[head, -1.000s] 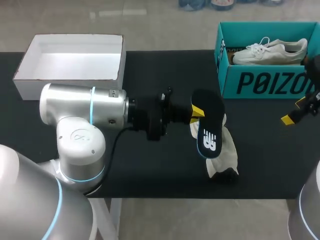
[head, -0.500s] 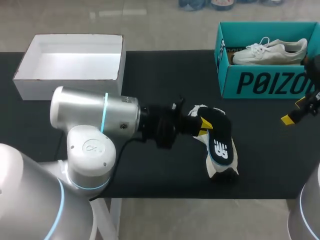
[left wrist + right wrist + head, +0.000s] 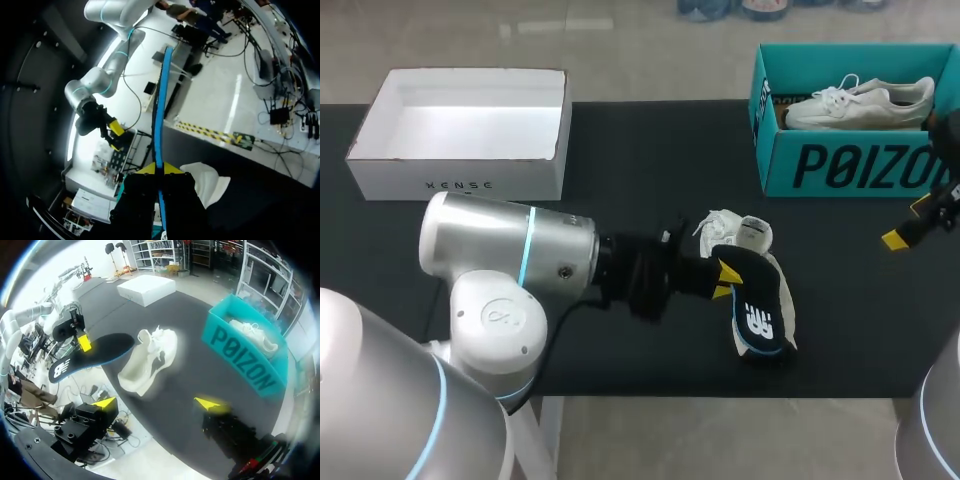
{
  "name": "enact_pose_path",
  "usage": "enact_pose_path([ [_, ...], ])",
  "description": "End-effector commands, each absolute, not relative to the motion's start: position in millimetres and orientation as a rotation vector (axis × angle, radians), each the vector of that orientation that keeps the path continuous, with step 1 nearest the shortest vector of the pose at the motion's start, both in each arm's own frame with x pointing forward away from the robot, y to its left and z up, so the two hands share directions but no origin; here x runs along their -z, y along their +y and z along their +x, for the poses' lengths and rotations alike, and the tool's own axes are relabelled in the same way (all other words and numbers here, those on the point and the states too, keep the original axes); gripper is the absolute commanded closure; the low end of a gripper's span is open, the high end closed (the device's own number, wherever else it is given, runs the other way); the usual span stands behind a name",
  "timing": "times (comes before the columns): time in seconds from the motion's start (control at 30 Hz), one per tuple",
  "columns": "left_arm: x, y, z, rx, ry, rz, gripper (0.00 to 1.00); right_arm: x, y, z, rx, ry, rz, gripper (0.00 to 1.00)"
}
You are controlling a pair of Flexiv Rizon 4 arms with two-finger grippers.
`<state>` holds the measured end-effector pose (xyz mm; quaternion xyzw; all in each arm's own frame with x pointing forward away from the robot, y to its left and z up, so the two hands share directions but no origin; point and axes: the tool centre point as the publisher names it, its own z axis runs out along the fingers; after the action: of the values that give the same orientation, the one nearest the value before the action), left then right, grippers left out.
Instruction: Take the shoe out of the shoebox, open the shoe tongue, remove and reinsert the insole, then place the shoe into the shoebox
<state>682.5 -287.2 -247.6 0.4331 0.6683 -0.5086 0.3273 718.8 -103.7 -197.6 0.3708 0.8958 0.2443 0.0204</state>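
Note:
My left gripper [image 3: 724, 276] is shut on a black insole [image 3: 756, 298] with a blue rim and a white logo, holding it by its side edge, near the middle. The insole is held slanted over the white shoe [image 3: 744, 233], which rests on the black table near its front edge. In the left wrist view the insole [image 3: 160, 110] shows edge-on between the yellow tips [image 3: 160, 169], with the shoe [image 3: 202, 181] just beneath. My right gripper [image 3: 908, 223] hangs open and empty at the far right. The right wrist view shows it open [image 3: 157, 403], well short of the shoe [image 3: 150, 360] and insole [image 3: 90, 357].
A teal shoebox [image 3: 850, 160] at the back right holds a second white shoe [image 3: 860, 102]. A white open box [image 3: 460, 130] stands at the back left. The black tabletop [image 3: 640, 160] lies bare between the two boxes.
My left arm has swung the insole down and toward the table's front, from raised above the shoe to a little lower, still in the air over it. The right arm has stayed put.

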Motion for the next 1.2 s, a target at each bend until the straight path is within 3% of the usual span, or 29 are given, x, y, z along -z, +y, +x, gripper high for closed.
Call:
enact_pose_path([
  [0.03, 256.4, -300.6, 685.7, 1.357, 1.725, 1.13, 1.0, 197.7, -103.7, 717.3, -0.756, 2.776, 1.152, 0.0],
  [0.63, 270.7, -346.0, 678.4, 1.49, 1.684, 1.154, 1.0, 197.7, -103.7, 717.3, -0.756, 2.776, 1.152, 0.0],
  [1.2, 277.8, -333.4, 679.2, 1.396, 1.795, 1.102, 1.0, 197.7, -103.7, 717.3, -0.756, 2.776, 1.152, 0.0],
])
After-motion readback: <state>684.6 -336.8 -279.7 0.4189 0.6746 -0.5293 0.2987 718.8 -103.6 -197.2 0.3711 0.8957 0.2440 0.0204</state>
